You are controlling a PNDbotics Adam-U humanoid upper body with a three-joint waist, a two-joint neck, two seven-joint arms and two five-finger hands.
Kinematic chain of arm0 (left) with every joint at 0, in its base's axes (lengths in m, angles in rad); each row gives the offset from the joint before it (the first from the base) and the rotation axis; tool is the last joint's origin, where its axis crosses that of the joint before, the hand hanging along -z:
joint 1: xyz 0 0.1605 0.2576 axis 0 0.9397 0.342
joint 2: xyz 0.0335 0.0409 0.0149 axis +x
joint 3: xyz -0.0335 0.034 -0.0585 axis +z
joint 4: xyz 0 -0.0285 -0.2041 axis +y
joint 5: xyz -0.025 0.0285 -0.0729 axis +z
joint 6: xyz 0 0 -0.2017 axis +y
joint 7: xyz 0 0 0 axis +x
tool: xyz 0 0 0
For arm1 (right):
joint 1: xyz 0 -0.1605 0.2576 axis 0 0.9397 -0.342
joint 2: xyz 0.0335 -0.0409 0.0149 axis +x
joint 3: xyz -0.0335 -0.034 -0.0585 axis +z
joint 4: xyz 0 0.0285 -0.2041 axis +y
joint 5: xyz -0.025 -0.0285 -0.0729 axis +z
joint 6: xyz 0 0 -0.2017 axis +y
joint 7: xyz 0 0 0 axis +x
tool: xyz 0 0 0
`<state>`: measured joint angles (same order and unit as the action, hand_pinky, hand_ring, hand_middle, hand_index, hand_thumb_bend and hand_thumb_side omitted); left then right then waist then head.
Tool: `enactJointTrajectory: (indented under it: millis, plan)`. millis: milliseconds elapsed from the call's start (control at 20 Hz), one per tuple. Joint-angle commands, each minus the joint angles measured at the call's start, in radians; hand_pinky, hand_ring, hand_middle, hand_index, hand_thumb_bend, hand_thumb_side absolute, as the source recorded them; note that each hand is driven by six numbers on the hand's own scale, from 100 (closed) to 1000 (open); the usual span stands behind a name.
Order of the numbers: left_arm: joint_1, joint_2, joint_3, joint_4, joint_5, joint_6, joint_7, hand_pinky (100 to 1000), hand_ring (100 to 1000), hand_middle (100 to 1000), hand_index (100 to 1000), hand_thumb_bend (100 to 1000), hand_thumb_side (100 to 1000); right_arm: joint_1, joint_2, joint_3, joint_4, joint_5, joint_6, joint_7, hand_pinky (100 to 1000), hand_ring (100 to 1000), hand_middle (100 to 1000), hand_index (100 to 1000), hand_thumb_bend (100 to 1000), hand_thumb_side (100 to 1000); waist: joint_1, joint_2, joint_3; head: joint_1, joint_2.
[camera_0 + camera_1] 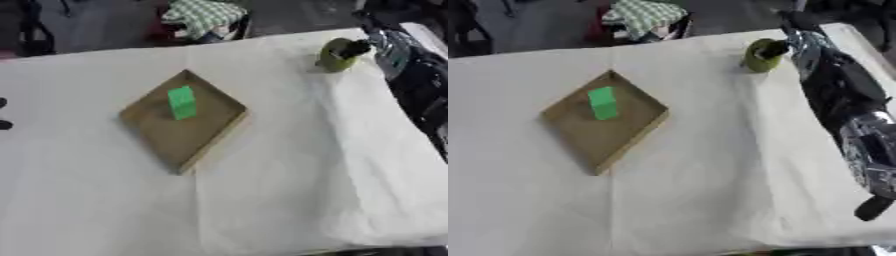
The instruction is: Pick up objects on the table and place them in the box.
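A shallow brown cardboard box (203, 145) lies turned like a diamond at the table's left centre. A bright green block (182, 102) stands inside it near its middle. At the far right corner of the table stands an olive-green cylinder (759, 58). My right hand (775, 48) reaches it from the right, its dark fingers curled over the cylinder's top and side. The right arm (846, 95) runs along the table's right edge. Only two dark bits of my left hand (3, 124) show at the left edge, far from the box.
A white cloth (289, 190) covers the table and hangs creased over the right edge. Beyond the far edge stands a chair with a green checked cloth (203, 15) on it.
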<state>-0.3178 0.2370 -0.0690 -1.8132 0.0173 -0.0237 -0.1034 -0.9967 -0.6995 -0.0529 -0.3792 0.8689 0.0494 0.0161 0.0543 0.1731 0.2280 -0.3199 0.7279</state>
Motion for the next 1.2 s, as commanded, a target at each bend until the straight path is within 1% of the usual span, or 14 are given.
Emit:
enactJointTrajectory:
  millis: [50, 100, 200, 250, 300, 350, 400, 550, 650, 800, 900, 1050, 1150, 1200]
  plan:
    - [-0.011, 0.021, 0.003, -0.013, 0.005, -0.001, -0.004, 610, 742, 781, 806, 186, 693, -0.010, -0.023, 0.010, 0.013, -0.007, 0.000, 0.019, 729, 773, 781, 903, 435, 304, -0.001, -0.014, -0.001, -0.004, -0.011]
    - [-0.011, 0.021, 0.002, -0.013, 0.005, -0.001, -0.004, 610, 742, 781, 806, 186, 693, -0.009, -0.021, 0.012, 0.015, 0.001, -0.001, 0.020, 715, 745, 733, 857, 404, 278, 0.000, -0.014, -0.002, -0.004, -0.010]
    - [-0.012, 0.021, 0.002, -0.013, 0.005, -0.001, -0.005, 610, 741, 781, 806, 184, 693, -0.007, -0.018, 0.015, 0.011, 0.019, -0.004, 0.010, 658, 637, 558, 693, 273, 164, 0.000, -0.014, -0.004, -0.005, -0.011]
    - [-0.012, 0.021, 0.002, -0.013, 0.005, -0.001, -0.005, 610, 740, 780, 806, 184, 693, -0.007, -0.016, 0.015, 0.005, 0.030, -0.008, -0.001, 629, 593, 487, 606, 202, 102, -0.001, -0.014, -0.005, -0.005, -0.011]
    - [-0.013, 0.021, 0.002, -0.013, 0.006, -0.001, -0.005, 610, 740, 780, 806, 183, 693, -0.007, -0.015, 0.015, -0.005, 0.039, -0.015, -0.015, 608, 557, 439, 543, 158, 100, -0.001, -0.014, -0.006, -0.005, -0.012]
    - [-0.014, 0.021, 0.002, -0.013, 0.006, -0.001, -0.005, 610, 740, 780, 806, 183, 693, -0.008, -0.013, 0.015, -0.016, 0.047, -0.022, -0.028, 604, 551, 429, 533, 148, 100, -0.002, -0.013, -0.008, -0.004, -0.013]
    - [-0.015, 0.021, 0.002, -0.013, 0.006, -0.001, -0.005, 610, 740, 780, 806, 183, 694, -0.011, -0.010, 0.016, -0.035, 0.054, -0.035, -0.039, 582, 517, 371, 470, 100, 100, -0.003, -0.013, -0.009, -0.004, -0.014]
    - [-0.015, 0.024, 0.003, -0.013, 0.005, 0.000, -0.003, 610, 739, 779, 805, 181, 695, -0.023, 0.002, 0.025, -0.118, 0.067, -0.086, -0.036, 576, 510, 360, 460, 100, 100, -0.005, -0.013, -0.014, -0.003, -0.014]
    - [-0.015, 0.025, 0.003, -0.013, 0.005, 0.000, -0.002, 610, 739, 779, 805, 181, 694, -0.037, 0.016, 0.041, -0.197, 0.070, -0.130, -0.001, 578, 511, 361, 462, 100, 100, -0.008, -0.015, -0.016, -0.003, -0.012]
    - [-0.016, 0.023, 0.002, -0.013, 0.005, 0.000, -0.003, 610, 739, 779, 806, 181, 695, -0.055, 0.047, 0.073, -0.309, 0.054, -0.193, 0.073, 583, 516, 372, 471, 100, 100, -0.010, -0.017, -0.015, -0.001, -0.012]
    - [-0.017, 0.022, 0.001, -0.014, 0.005, 0.000, -0.003, 610, 739, 779, 805, 180, 695, -0.065, 0.073, 0.109, -0.381, 0.037, -0.239, 0.130, 593, 525, 384, 483, 100, 103, -0.011, -0.018, -0.013, -0.003, -0.011]
    - [-0.017, 0.022, 0.001, -0.013, 0.005, 0.000, -0.003, 610, 739, 779, 805, 180, 695, -0.064, 0.116, 0.183, -0.488, 0.000, -0.315, 0.229, 613, 546, 413, 511, 100, 136, -0.012, -0.018, -0.010, -0.003, -0.008]
    - [-0.018, 0.022, 0.000, -0.014, 0.005, 0.000, -0.003, 610, 739, 779, 805, 179, 695, -0.058, 0.145, 0.234, -0.543, -0.025, -0.358, 0.302, 627, 561, 431, 528, 100, 150, -0.012, -0.018, -0.007, -0.003, -0.006]
    - [-0.019, 0.021, 0.000, -0.014, 0.006, 0.000, -0.003, 609, 739, 779, 805, 179, 695, -0.056, 0.158, 0.254, -0.561, -0.032, -0.371, 0.335, 636, 571, 442, 538, 100, 155, -0.013, -0.017, -0.005, -0.004, -0.005]
